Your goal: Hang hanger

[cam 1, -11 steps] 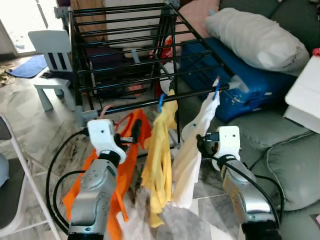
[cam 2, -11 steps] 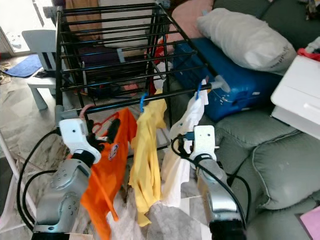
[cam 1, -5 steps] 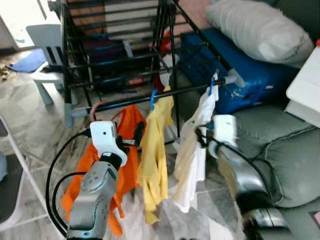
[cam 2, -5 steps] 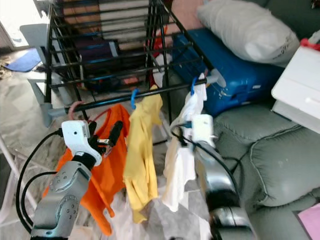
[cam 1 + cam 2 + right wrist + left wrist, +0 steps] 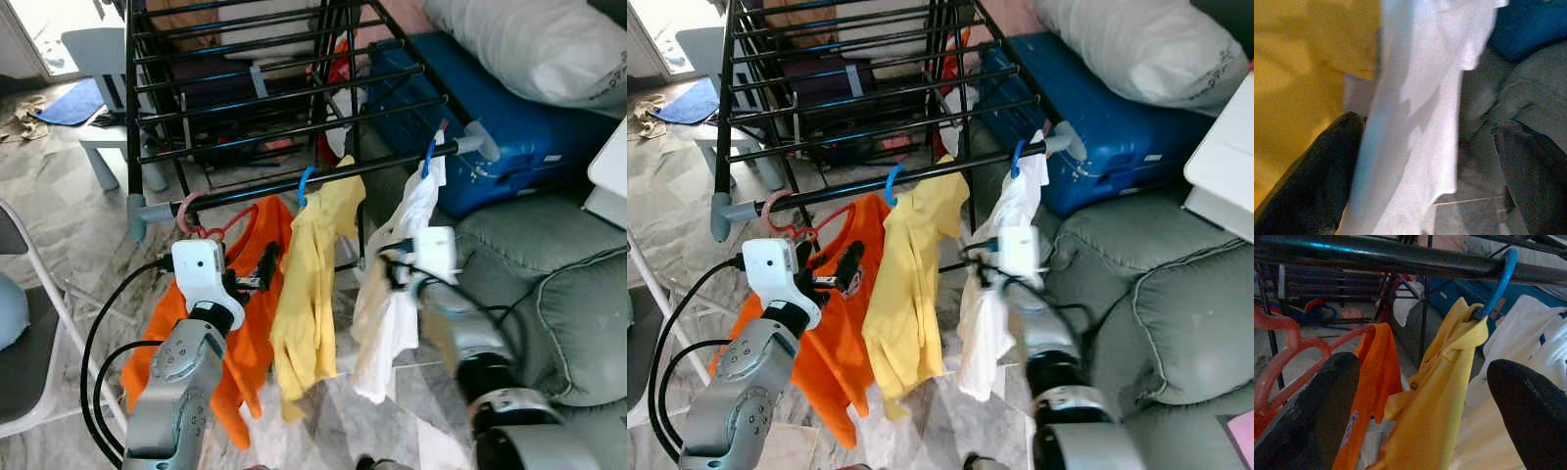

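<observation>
A black drying rack (image 5: 294, 98) stands in front of me. Three shirts hang on its front rail (image 5: 255, 193). A red hanger (image 5: 196, 217) carries an orange shirt (image 5: 255, 333) at the left. A blue hanger (image 5: 306, 183) holds a yellow shirt (image 5: 315, 284) in the middle. Another blue hanger (image 5: 428, 157) holds a white shirt (image 5: 397, 294) at the right. My left gripper (image 5: 1420, 406) is open just before the orange shirt, below the rail. My right gripper (image 5: 1422, 166) is open with the white shirt hanging between its fingers.
A blue suitcase (image 5: 509, 127) with a white pillow (image 5: 534, 44) on it lies behind the rack's right end. A grey sofa (image 5: 573, 294) is at the right. A small pale chair (image 5: 98, 69) stands at the far left, and a folding chair (image 5: 34, 333) at my near left.
The view has shifted and now looks lower. My right arm has moved lower and is blurred. The left gripper stays by the orange shirt.
</observation>
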Robot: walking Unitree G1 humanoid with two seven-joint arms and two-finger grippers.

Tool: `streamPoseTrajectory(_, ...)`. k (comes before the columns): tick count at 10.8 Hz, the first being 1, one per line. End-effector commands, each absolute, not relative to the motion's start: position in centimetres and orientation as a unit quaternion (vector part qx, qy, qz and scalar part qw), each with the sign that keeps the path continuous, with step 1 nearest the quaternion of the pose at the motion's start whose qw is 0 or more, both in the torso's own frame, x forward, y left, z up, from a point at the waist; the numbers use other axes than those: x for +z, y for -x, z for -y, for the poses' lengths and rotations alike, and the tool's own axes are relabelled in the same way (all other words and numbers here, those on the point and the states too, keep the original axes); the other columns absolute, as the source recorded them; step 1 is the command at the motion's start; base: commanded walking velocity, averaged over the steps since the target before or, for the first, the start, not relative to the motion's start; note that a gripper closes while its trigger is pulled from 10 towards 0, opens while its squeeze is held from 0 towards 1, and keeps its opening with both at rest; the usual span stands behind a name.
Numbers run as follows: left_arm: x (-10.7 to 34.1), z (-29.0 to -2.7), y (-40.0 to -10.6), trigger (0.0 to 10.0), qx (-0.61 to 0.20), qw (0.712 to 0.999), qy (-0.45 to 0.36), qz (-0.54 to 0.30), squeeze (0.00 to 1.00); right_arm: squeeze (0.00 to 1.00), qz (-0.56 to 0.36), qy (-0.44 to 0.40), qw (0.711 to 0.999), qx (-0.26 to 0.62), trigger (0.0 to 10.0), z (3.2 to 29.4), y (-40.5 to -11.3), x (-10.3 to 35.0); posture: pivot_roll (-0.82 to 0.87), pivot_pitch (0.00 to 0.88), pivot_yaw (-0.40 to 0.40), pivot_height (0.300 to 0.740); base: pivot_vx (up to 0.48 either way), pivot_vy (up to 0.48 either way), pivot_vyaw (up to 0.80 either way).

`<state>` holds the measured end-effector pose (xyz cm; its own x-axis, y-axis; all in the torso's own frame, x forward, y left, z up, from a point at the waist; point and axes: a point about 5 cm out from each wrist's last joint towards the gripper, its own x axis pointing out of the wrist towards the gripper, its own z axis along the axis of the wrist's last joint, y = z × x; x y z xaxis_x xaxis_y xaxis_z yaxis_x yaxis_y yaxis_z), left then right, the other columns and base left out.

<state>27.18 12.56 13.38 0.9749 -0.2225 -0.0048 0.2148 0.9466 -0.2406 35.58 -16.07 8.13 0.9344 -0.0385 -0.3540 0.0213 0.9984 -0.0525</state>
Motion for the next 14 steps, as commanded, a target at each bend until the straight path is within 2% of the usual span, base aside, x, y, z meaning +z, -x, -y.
streamPoseTrajectory(1, 13.7, -12.3, -27.2, 10.0, -0.117, 0.986, 0.118, -0.015, 0.00, 0.00, -0.176, 0.027, 0.983, -0.034, 10.0, 17.0, -35.7, 8.2, -0.06, 0.146, 0.058, 0.740, 0.000, 0.000, 0.00)
streamPoseTrajectory(4, 14.0, -12.1, -27.5, 10.0, -0.122, 0.985, 0.120, -0.013, 0.00, 0.00, -0.152, 0.051, 0.986, -0.050, 10.0, 18.0, -36.5, 9.2, -0.06, 0.133, 0.060, 0.740, 0.000, 0.000, 0.00)
streamPoseTrajectory(7, 14.0, -12.3, -27.6, 10.0, -0.115, 0.986, 0.117, -0.011, 0.00, 0.00, -0.135, 0.080, 0.988, 0.005, 10.0, 16.2, -37.5, 10.4, -0.04, 0.125, 0.049, 0.740, 0.000, 0.000, 0.00)
streamPoseTrajectory(8, 14.0, -12.3, -27.5, 10.0, -0.113, 0.987, 0.117, -0.011, 0.00, 0.00, -0.137, 0.075, 0.988, 0.005, 5.5, 16.4, -37.7, 10.6, -0.04, 0.122, 0.044, 0.740, 0.000, 0.000, 0.00)
streamPoseTrajectory(9, 13.9, -12.4, -27.5, 10.0, -0.107, 0.987, 0.116, -0.011, 0.00, 0.00, -0.140, 0.071, 0.988, 0.002, 0.0, 17.0, -37.9, 10.8, -0.04, 0.118, 0.037, 0.740, 0.000, 0.000, 0.00)
streamPoseTrajectory(14, 13.9, -12.6, -27.7, 10.0, -0.099, 0.988, 0.115, -0.009, 0.00, 0.00, -0.143, 0.074, 0.987, -0.013, 0.0, 19.3, -37.8, 10.8, -0.04, 0.106, 0.030, 0.740, 0.000, 0.000, 0.00)
